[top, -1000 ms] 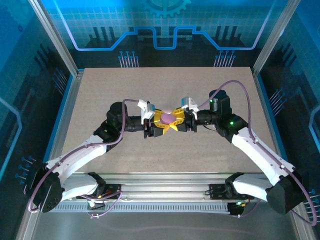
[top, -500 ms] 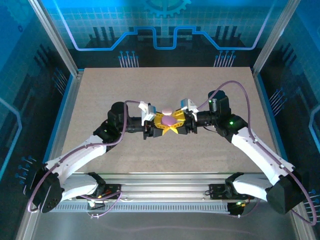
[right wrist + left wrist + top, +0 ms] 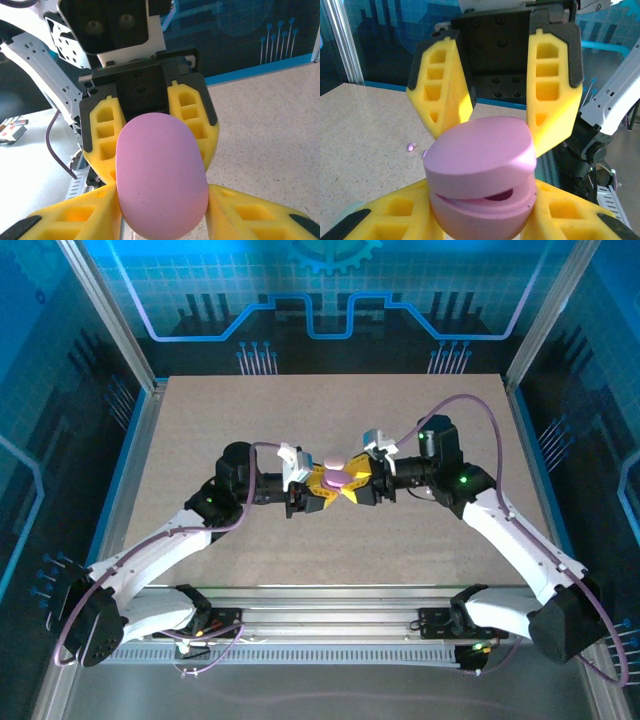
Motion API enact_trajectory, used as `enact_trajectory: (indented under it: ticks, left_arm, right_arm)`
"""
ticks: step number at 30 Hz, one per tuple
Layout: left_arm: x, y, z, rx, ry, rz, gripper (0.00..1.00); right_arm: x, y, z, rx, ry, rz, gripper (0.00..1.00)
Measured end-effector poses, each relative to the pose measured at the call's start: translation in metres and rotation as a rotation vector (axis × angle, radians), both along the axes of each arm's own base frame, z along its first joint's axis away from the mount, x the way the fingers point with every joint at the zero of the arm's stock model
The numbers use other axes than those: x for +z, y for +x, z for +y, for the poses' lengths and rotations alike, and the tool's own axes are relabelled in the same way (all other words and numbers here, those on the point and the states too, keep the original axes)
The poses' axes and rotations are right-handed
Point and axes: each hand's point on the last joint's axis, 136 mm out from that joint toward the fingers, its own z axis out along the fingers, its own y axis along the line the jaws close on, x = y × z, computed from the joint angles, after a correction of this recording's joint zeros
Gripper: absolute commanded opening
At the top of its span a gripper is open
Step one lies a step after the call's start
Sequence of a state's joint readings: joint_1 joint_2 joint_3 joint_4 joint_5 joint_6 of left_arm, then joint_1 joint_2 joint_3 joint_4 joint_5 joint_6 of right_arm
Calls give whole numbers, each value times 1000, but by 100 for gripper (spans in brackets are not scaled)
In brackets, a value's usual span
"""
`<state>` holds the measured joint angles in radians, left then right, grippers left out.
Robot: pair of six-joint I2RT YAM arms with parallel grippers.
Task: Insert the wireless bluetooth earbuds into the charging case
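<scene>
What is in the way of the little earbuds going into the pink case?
Its own lid. It sits almost shut on the pink case, leaving only a thin crack. The tiny earbuds lie on the table off to one side, and nothing else visible stands between them and the case.

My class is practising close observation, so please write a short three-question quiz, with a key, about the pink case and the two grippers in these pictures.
1. True or false: the lid of the charging case is flipped fully open.
2. In the left wrist view, the pinkish earbuds lie: A inside the case; B on the table; C on the lid.
3. What sits between the left gripper and the right gripper?
Key: 1 false, it is only slightly ajar; 2 B; 3 the charging case.
</scene>
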<state>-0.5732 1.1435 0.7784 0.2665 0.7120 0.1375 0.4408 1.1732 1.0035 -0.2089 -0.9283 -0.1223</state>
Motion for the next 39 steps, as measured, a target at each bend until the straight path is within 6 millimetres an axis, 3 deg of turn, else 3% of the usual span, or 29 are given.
enact_trajectory:
  ticks: [11,23,30,35,39]
  left_arm:
    - [-1,-4,-1,-20,0,15,33]
    - [-2,-7,-4,-50,-10,45,34]
    - [-2,-7,-7,-63,-21,65,35]
    - [-1,-8,-7,-66,-28,75,37]
    - [0,-7,-8,-66,-33,74,48]
  right_arm:
    - [14,24,-3,-110,-20,-16,47]
    - [13,23,1,-79,-56,-52,37]
    - [8,18,6,-42,-87,-72,24]
    - [6,17,5,-34,-99,-86,9]
    - [6,18,5,-39,-101,-88,7]
